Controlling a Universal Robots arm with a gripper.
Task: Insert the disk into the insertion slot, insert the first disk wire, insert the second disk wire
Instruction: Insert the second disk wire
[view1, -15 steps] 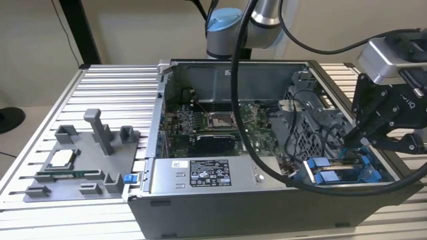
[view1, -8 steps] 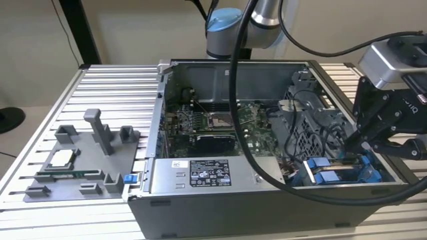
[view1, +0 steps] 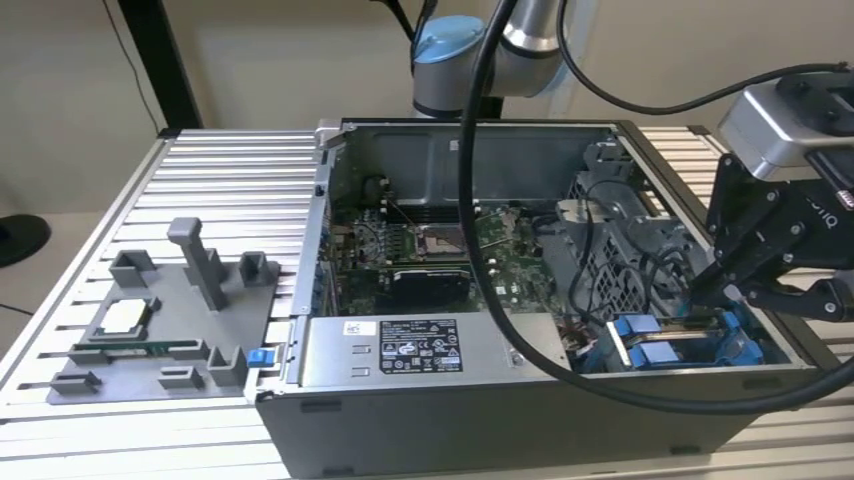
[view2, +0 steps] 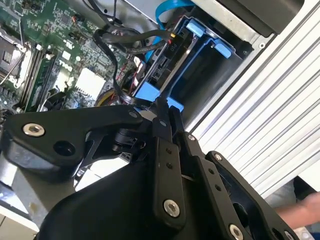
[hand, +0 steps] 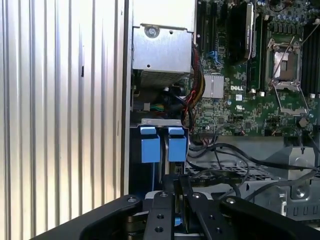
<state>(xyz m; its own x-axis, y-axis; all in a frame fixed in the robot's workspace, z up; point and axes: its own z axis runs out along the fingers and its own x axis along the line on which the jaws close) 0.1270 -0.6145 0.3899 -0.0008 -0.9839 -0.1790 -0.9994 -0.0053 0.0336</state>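
- An open computer case (view1: 454, 400) is laid on its side on a ribbed metal table (view1: 227, 180); inside it are seen a green circuit board (view1: 427, 240), a grey labelled power-supply box (view1: 414, 350) along the near wall, and loose black cables (view1: 627, 250).
- A drive bay is set in the case's corner at the exterior view's right, beside the power-supply box; two blue plastic carrier frames (view1: 661, 340) are seated in it side by side, their blue tabs (hand: 164, 145) standing next to each other in the first wrist view.
- The disk (view2: 167, 65) is held in the bay within its blue carrier; only a dark edge of it between the blue rails is seen in the second wrist view. Its long axis runs down into the bay, with the tabbed end facing out of the case's open side.
- A grey tray (view1: 160, 330) with upright posts is lying on the table at the exterior view's left, close beside the case; a small square chip (view1: 120, 315) and a green memory stick (view1: 140, 348) are resting on it.
- The gripper (view1: 707, 295) is poised over the drive bay. Its black fingers (view2: 167, 150) are drawn close together, with a narrow gap between them; their tips are just beside the nearest blue carrier, and whether anything is pinched cannot be told.
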